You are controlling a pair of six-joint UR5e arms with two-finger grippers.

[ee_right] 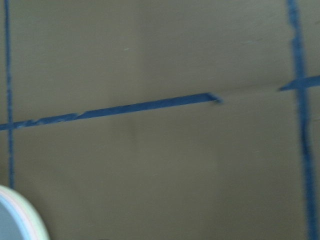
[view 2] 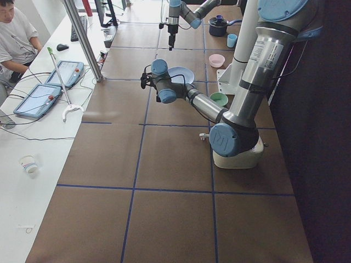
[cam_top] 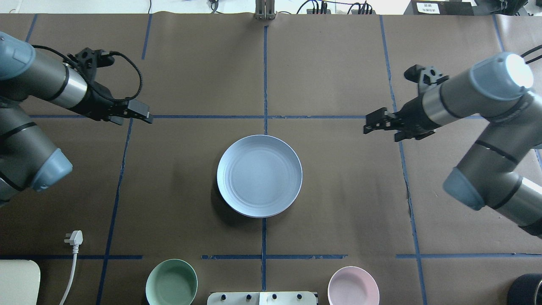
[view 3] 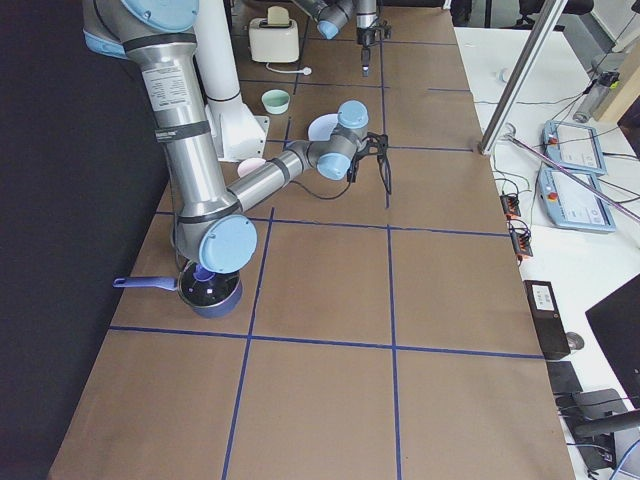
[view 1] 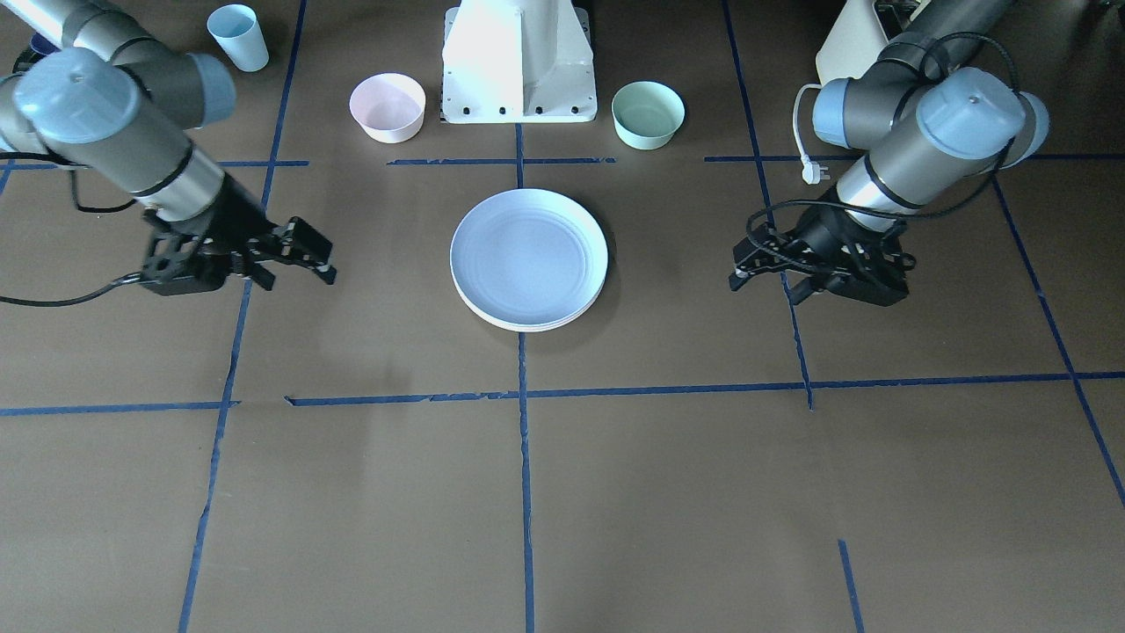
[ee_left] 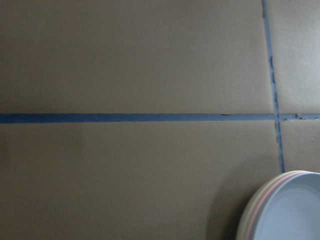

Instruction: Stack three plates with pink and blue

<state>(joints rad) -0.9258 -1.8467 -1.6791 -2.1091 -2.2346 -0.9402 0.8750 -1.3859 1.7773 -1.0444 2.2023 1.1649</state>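
The three plates stand stacked at the table's middle. The light blue plate (cam_top: pixel 259 176) is on top and also shows in the front view (view 1: pixel 528 257). In the left wrist view the pink plate's rim (ee_left: pixel 256 212) shows under the blue plate (ee_left: pixel 295 215), with the cream plate's rim (ee_left: pixel 244 224) lowest. My left gripper (cam_top: pixel 131 116) hovers left of the stack, well apart from it, open and empty. My right gripper (cam_top: pixel 381 127) hovers right of the stack, also apart, open and empty. Both also show in the front view: left gripper (view 1: pixel 769 277), right gripper (view 1: pixel 294 264).
A small mint-green bowl (cam_top: pixel 171 283) and a small pink bowl (cam_top: pixel 353 286) stand near the robot's base. A light blue cup (view 1: pixel 238 37) stands by the right arm. A white plug and cord (cam_top: pixel 73 239) lie near the left arm's base. A dark pot (view 3: pixel 208 288) sits at the right end.
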